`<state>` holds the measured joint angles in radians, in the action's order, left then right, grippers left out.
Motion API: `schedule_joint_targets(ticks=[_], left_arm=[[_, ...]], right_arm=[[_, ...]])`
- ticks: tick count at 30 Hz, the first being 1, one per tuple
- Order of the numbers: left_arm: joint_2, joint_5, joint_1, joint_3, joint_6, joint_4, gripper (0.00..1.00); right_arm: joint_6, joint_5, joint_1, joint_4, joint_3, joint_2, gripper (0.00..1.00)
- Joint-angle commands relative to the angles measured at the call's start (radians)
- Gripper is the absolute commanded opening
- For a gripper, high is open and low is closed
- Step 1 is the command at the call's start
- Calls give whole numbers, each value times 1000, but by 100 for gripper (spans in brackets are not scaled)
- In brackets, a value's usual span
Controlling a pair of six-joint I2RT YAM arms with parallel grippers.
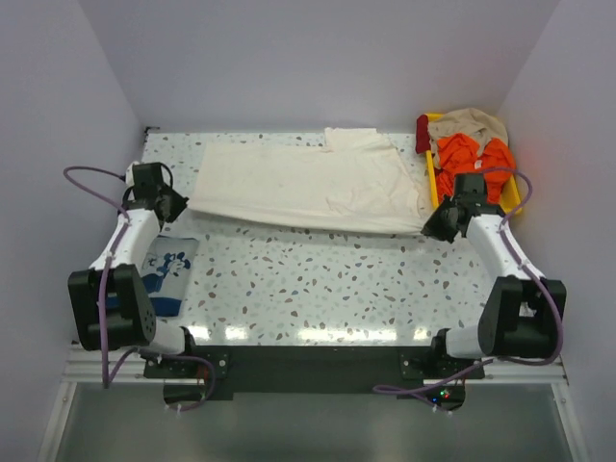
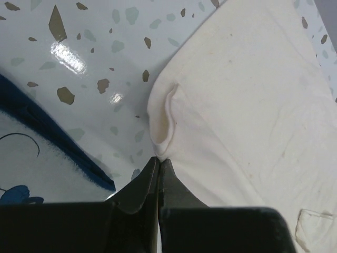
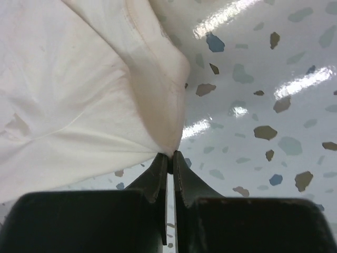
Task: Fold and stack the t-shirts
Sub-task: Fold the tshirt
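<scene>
Table: cream t-shirt spread along the far edge; navy t-shirt lies by the left edge. Left gripper and right gripper are each clamped on 1 near corner of the cream cloth. Risk: these thin pinches could slip under tension, dropping a corner and skewing the fold.

Cream tee spread flat mid-table; navy graphic tee folded, near-left.
</scene>
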<state>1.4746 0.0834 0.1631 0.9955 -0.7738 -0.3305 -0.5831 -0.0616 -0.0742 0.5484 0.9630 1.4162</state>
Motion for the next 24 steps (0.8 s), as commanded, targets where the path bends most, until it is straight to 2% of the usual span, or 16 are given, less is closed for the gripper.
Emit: schedule_joint_targets(ticks=[1, 6, 17, 19, 20, 21, 22, 23, 24], left_arm=[[-89, 49, 4, -52, 44, -38, 0], [-209, 64, 4, -158, 54, -71, 0], [-451, 53, 4, -397, 31, -114, 0], [-456, 41, 4, -409, 30, -122, 2], [-461, 38, 6, -409, 31, -125, 19], [-468, 32, 4, -409, 30, -122, 28], [-476, 23, 4, -406, 31, -117, 35], [-493, 19, 4, -403, 31, -113, 47], [-496, 19, 6, -382, 33, -113, 50]], right_arm=[[3, 59, -33, 136, -3, -100, 0], [-18, 114, -41, 243, -39, -201, 0], [-86, 160, -50, 343, -181, -416, 0], [-95, 154, -50, 340, -199, -439, 14], [-93, 143, -52, 338, -198, -441, 20], [-81, 138, -50, 338, -192, -438, 34], [-77, 134, -52, 331, -187, -435, 41], [-70, 131, -52, 325, -185, -433, 48], [-49, 120, -50, 315, -173, -424, 57]])
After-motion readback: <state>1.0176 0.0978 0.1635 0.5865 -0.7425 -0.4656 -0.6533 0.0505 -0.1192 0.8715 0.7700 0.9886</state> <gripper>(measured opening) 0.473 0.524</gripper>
